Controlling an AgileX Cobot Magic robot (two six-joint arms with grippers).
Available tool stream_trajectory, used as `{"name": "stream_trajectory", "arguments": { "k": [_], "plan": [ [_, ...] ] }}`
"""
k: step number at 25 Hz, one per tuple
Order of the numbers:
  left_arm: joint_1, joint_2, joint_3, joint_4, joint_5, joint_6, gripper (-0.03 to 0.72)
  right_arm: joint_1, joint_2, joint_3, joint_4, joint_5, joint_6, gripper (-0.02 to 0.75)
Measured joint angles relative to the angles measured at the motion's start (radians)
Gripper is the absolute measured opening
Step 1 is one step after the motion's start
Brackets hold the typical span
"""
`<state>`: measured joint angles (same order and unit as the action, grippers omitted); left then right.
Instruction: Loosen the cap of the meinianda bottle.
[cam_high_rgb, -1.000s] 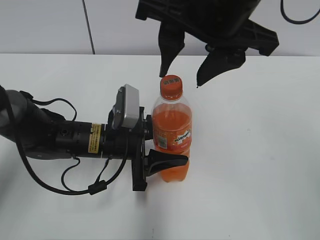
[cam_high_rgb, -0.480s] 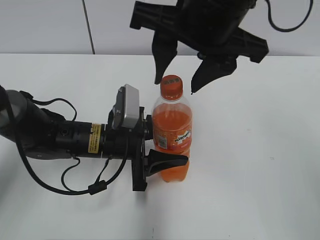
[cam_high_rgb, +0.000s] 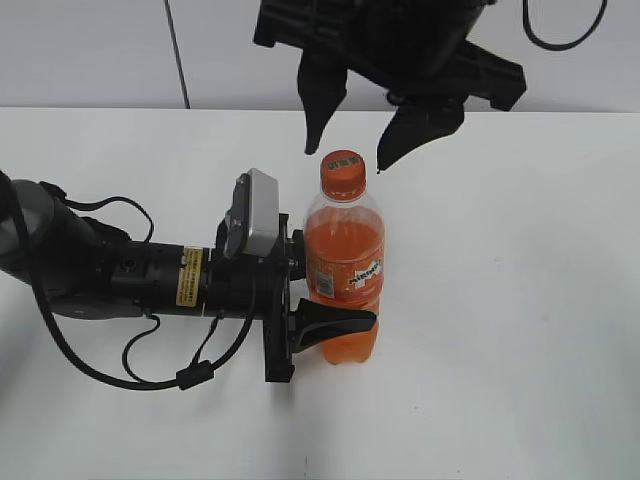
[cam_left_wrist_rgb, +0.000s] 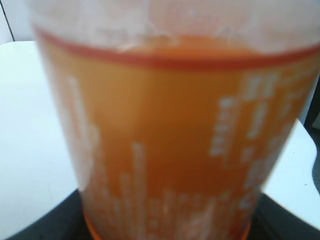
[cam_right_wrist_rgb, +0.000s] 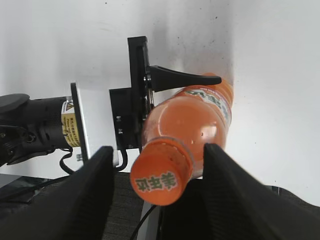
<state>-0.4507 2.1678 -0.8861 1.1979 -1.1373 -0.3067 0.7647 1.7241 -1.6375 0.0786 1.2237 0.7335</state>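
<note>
My right claw (cam_high_rgb: 342, 158) now shifted left since earlier frame, fingers spread, one each side of cap (cam_high_rgb: 342, 173), just above it, not touching. My left claw (cam_high_rgb: 312, 322) pinching lower body of meinianda bottle (cam_high_rgb: 343, 270). Bottle upright mid-desk (cam_high_rgb: 520, 300), nearer near edge. Left wrist view: only blurred orange label, close.

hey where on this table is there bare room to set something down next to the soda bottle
Bare table lies right of the meinianda bottle and in front of it. The left side is crowded: the left pincer clamps the bottle's lower body. Above, the open right pincer hangs over the cap.
</note>
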Motion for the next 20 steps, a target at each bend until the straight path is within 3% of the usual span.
{"name": "stream_trajectory", "arguments": {
  "k": [20],
  "plan": [
    [0.0, 0.0, 0.0, 0.0, 0.0, 0.0, 0.4, 0.03, 0.006, 0.0, -0.03, 0.0, -0.001, 0.423]
  ]
}}
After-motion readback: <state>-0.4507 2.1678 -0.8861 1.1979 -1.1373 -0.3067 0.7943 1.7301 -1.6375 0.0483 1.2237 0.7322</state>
